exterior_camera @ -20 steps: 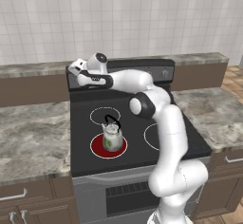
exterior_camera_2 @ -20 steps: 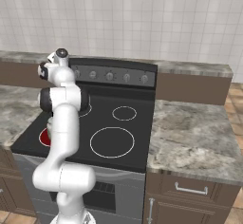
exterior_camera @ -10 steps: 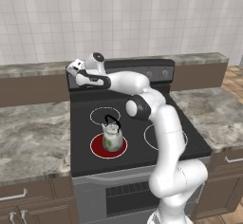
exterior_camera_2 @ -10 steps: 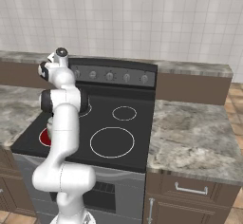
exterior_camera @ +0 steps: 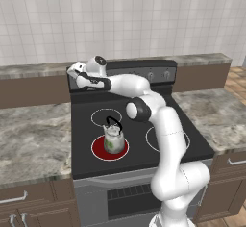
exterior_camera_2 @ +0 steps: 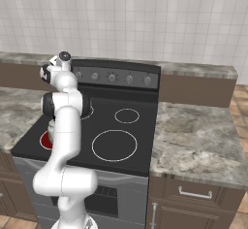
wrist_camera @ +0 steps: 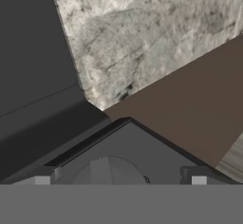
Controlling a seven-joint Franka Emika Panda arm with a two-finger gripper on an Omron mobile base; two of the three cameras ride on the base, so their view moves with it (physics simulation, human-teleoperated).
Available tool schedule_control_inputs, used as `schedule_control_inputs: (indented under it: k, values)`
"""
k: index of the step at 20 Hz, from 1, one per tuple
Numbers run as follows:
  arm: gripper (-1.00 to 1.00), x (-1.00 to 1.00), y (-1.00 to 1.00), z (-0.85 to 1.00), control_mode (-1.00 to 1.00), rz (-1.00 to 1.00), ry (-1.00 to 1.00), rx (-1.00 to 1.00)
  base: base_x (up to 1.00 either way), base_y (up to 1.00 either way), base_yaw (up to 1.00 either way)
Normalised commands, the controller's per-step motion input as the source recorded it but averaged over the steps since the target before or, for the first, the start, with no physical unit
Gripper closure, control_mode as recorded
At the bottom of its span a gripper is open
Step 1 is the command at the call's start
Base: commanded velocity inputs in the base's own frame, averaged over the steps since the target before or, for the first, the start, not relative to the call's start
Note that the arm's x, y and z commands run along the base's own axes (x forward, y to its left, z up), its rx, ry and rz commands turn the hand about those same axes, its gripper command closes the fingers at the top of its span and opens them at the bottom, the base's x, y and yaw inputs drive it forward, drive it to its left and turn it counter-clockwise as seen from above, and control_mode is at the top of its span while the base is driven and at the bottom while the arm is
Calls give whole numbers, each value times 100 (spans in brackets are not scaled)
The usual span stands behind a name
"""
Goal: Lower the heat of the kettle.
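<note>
At the stove's back panel we had the gripper (exterior_camera: 73,70) wide open, empty, bracketing a knob (wrist_camera: 108,170); kettle (exterior_camera: 113,138) sat on the red burner (exterior_camera: 98,149).

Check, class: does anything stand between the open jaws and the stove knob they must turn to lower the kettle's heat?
Nothing visible does. The gripper hangs at the left end of the stove's back panel, and the round knob lies between its jaws. The kettle sits apart on the red burner.
</note>
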Motion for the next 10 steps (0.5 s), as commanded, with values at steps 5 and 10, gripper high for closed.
schedule_control_inputs:
  k: [5, 10]
  values:
    - [100, 17, -2, -10, -100, 2, -1, 3, 0, 0, 0]
    - [100, 27, -5, -6, -100, 3, -3, 6, 0, 0, 0]
